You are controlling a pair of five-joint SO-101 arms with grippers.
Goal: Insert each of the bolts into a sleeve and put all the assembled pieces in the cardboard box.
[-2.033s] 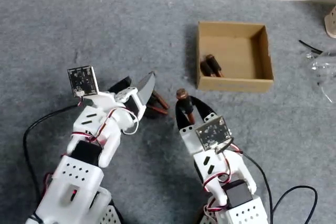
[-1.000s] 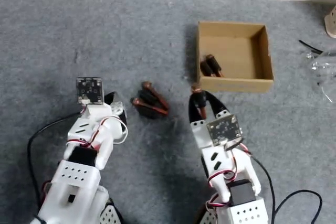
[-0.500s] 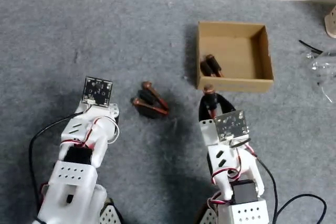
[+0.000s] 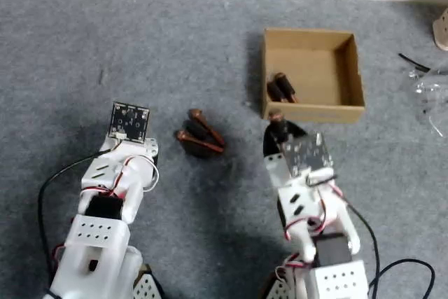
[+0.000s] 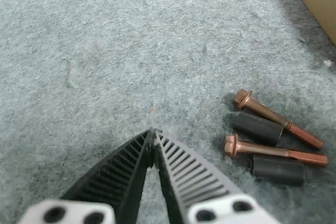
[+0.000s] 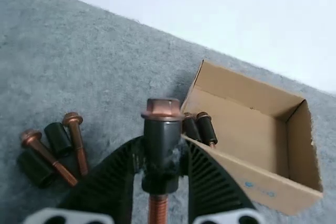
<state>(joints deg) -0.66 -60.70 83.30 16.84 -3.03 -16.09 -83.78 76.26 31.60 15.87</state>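
Right wrist view: right hand (image 6: 160, 153) clamps 1 sleeved bolt (image 6: 160, 129) upright beside the cardboard box (image 6: 247, 95), whose blue mark (image 6: 258, 189), perhaps print, is unreadable; left hand (image 5: 154, 136) closed.

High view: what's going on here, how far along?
The right gripper is shut on an assembled bolt-and-sleeve piece, held just short of the cardboard box. Two assembled pieces already lie in the box. The left gripper is shut and empty over the grey carpet, beside two loose bolts and two sleeves not yet put together.
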